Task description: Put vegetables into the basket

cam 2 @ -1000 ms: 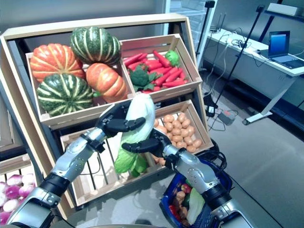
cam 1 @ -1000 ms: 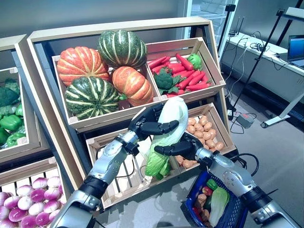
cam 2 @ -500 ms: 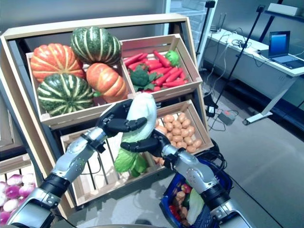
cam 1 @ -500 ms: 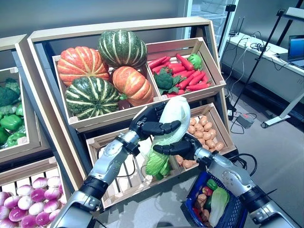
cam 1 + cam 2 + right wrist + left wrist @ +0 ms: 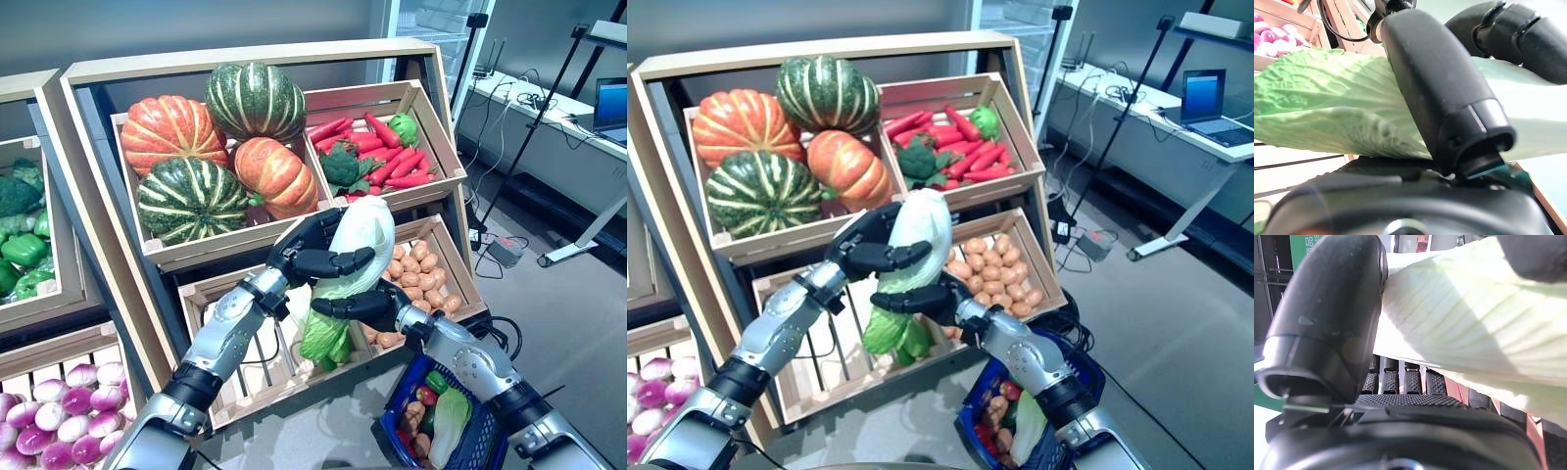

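A long pale napa cabbage [image 5: 351, 257] with green leaf ends hangs upright in front of the stand's lower crates. My left hand [image 5: 312, 252] is curled round its white upper part; its thumb [image 5: 1327, 318] presses the cabbage [image 5: 1469, 328]. My right hand [image 5: 361, 305] rests open against its middle from the right; its thumb [image 5: 1444, 103] lies across the leaves [image 5: 1327, 107]. The blue basket [image 5: 490, 433] stands on the floor at the lower right, below my right arm. In it lie another pale cabbage [image 5: 447, 423], a small green vegetable and some reddish-brown ones.
The wooden stand [image 5: 245, 59] of crates rises right behind the hands. A second stand [image 5: 29, 88] is at the left. A desk with a laptop [image 5: 609, 106], cables and a tripod leg stand at the right over grey floor [image 5: 578, 323].
My right hand has crept a little further left and up along the cabbage. The left hand and cabbage hold still. The whole picture has shifted slightly.
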You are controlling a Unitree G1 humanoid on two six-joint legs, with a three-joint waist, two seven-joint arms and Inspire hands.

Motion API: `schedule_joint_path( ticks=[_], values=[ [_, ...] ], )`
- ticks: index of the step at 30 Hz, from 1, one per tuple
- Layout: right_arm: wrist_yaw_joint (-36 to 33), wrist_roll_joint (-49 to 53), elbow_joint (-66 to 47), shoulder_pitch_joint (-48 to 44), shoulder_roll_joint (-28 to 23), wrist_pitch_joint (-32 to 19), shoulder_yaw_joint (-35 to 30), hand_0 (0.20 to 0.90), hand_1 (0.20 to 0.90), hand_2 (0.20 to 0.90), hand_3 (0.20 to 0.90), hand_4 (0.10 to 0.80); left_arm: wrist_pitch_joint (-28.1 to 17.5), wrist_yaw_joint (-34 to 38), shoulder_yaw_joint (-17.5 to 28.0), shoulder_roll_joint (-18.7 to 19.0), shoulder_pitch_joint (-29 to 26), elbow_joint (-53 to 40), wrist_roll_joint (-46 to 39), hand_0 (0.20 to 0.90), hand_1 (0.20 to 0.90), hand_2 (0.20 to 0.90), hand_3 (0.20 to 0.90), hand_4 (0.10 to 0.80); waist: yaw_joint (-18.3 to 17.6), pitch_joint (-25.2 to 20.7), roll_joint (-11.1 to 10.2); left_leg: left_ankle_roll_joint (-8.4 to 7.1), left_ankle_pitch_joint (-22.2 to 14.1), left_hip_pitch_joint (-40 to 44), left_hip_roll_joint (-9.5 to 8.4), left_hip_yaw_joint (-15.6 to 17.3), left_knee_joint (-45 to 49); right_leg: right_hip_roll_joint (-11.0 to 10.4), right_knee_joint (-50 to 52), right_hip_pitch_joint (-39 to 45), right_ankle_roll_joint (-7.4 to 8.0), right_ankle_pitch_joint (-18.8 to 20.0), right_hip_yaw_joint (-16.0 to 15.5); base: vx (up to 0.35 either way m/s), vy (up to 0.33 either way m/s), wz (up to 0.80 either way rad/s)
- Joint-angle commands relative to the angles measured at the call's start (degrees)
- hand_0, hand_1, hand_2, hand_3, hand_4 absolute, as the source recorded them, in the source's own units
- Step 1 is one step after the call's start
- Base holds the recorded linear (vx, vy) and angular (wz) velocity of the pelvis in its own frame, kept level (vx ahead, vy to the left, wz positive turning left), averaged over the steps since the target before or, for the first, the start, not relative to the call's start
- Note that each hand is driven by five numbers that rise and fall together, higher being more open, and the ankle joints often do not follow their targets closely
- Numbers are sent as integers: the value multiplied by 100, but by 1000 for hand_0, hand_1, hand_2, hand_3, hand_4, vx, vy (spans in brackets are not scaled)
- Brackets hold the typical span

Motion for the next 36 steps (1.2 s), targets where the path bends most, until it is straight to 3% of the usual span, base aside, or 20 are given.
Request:
schedule_joint_path(
  ticks=[1,3,4,26,27,28,29,36],
  values=[
    [351,650,99,-1094,525,-341,-77,900,900,900,900,800,-654,-200,-219,-300,-990,-596,-617,300,300,300,300,400,54,-325,-77,175,-871,137,-257,-8,11,101,16,29,-256,-350,-39,0,0,0],
    [295,741,96,-1171,532,-458,-102,900,900,900,900,800,-619,-205,-228,-299,-1010,-604,-617,300,300,300,300,400,63,-326,-76,178,-875,142,-258,-20,11,104,16,35,-259,-352,-38,0,0,0],
    [262,794,91,-1191,544,-524,-126,300,300,300,300,400,-600,-210,-226,-306,-1010,-603,-612,300,300,300,300,400,65,-328,-76,179,-876,143,-258,-25,11,105,16,36,-260,-352,-34,0,0,0],
    [40,792,200,-1236,755,-707,-293,300,300,300,300,400,-547,-352,-138,-398,-1064,-402,-697,300,300,300,300,400,25,-353,-58,206,-914,186,-243,15,11,112,16,38,-264,-360,78,0,0,0],
    [34,784,203,-1225,759,-705,-294,300,300,300,300,400,-544,-349,-127,-398,-1059,-406,-719,349,349,349,349,433,23,-355,-58,207,-914,188,-243,19,11,112,16,38,-264,-362,86,0,0,0],
    [46,765,236,-1216,765,-701,-302,300,300,300,300,400,-528,-366,-103,-395,-1061,-375,-744,547,547,547,547,565,14,-354,-58,210,-918,197,-242,29,11,115,16,42,-268,-362,101,0,0,0],
    [31,745,258,-1174,755,-689,-341,300,300,300,300,400,-525,-443,-65,-395,-1045,-325,-792,900,900,900,900,800,3,-355,-59,215,-926,215,-239,49,11,119,16,50,-266,-362,116,0,0,0],
    [-61,689,361,-853,733,-741,-481,300,300,300,300,400,-464,-445,54,-360,-832,-406,-898,900,900,900,900,800,-45,-344,-43,219,-925,236,-222,117,11,126,16,38,-256,-340,186,0,0,0]
  ],
)
